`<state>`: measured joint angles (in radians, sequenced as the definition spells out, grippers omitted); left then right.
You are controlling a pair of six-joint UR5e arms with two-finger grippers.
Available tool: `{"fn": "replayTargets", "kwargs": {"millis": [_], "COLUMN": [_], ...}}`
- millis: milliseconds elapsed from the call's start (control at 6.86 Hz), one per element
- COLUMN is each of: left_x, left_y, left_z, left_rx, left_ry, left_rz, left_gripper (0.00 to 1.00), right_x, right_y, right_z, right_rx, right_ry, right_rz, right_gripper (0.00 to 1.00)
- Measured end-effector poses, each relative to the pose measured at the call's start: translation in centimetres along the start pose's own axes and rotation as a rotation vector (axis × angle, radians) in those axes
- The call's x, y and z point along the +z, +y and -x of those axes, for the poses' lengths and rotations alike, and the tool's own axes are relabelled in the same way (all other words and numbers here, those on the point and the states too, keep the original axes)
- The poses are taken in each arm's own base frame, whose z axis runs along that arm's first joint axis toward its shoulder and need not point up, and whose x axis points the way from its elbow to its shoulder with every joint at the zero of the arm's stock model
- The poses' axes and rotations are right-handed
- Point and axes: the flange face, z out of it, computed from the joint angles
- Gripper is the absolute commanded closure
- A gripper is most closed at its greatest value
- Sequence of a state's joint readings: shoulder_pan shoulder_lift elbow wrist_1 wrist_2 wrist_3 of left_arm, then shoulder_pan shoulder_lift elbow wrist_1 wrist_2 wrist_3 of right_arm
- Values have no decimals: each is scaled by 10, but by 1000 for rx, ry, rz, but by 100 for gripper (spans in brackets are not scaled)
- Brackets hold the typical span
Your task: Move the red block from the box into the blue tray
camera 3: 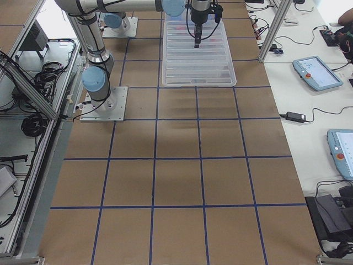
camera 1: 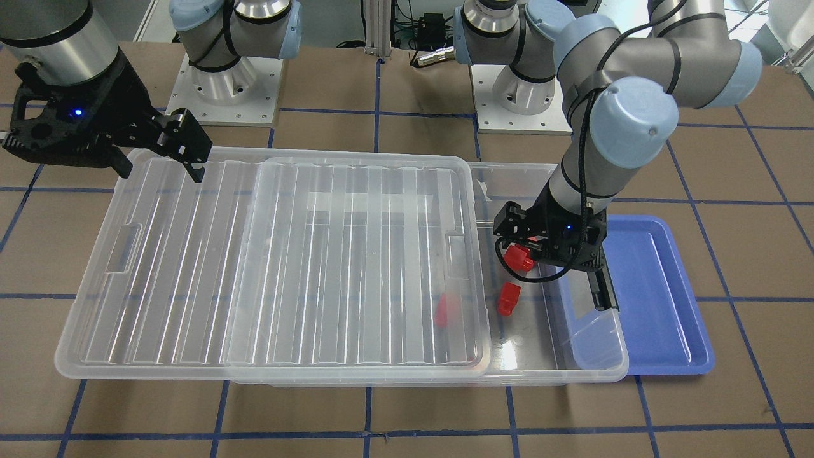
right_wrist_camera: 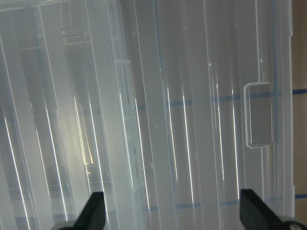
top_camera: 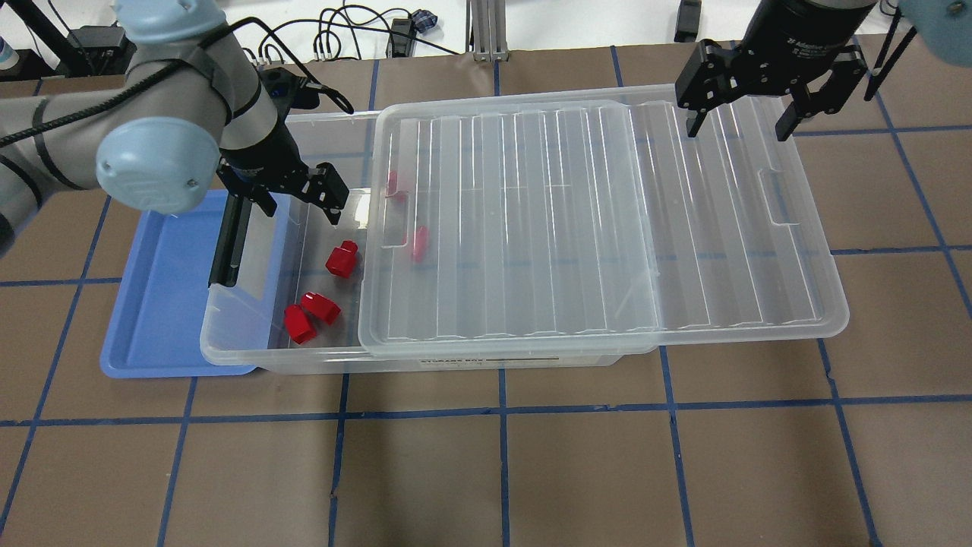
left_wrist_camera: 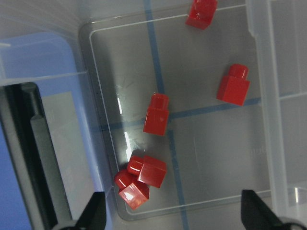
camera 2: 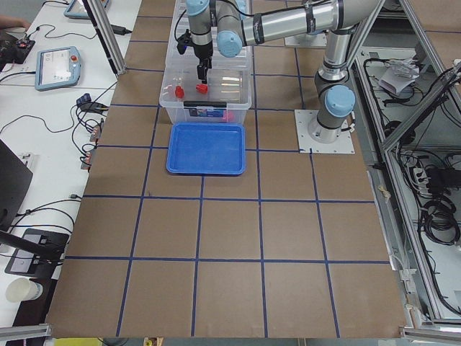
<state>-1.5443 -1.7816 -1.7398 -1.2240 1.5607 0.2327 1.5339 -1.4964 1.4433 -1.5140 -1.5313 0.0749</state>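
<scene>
The box (top_camera: 250, 355) is a clear bin whose ribbed lid (top_camera: 592, 228) is slid toward my right, leaving its left end open. Several red blocks lie in that open end: one alone (top_camera: 342, 259), two together (top_camera: 310, 313), and others under the lid (top_camera: 418, 243). The left wrist view shows them on the bin floor, one in the middle (left_wrist_camera: 156, 114) and a cluster (left_wrist_camera: 141, 179). My left gripper (top_camera: 301, 209) is open and empty above them (left_wrist_camera: 175, 215). The blue tray (top_camera: 156, 304) lies beside the box's open end. My right gripper (top_camera: 735, 121) is open above the lid's far end.
A black latch bar (top_camera: 228, 243) sits on the box's end wall between the blocks and the tray. The tray also shows in the front view (camera 1: 661, 299). The two arm bases (camera 1: 222, 89) stand behind the box.
</scene>
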Motion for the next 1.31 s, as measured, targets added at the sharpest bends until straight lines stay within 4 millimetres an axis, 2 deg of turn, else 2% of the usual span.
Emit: {"fn": "replayTargets", "kwargs": {"millis": [146, 438, 875, 1312], "left_x": [24, 53, 78, 94], "left_y": [-2, -8, -17, -16], "left_z": [1, 1, 2, 20], "left_rx": [7, 9, 8, -22], "left_ry": [-1, 16, 51, 61], "left_rz": [-12, -11, -5, 18], "left_gripper": [0, 2, 2, 3], "right_x": [4, 6, 7, 6], "right_y": [0, 0, 0, 1], "right_z": [3, 4, 4, 4], "right_rx": [17, 25, 25, 24], "right_ry": [4, 7, 9, 10], "right_rz": [8, 13, 14, 13], "right_gripper": [0, 0, 0, 0]}}
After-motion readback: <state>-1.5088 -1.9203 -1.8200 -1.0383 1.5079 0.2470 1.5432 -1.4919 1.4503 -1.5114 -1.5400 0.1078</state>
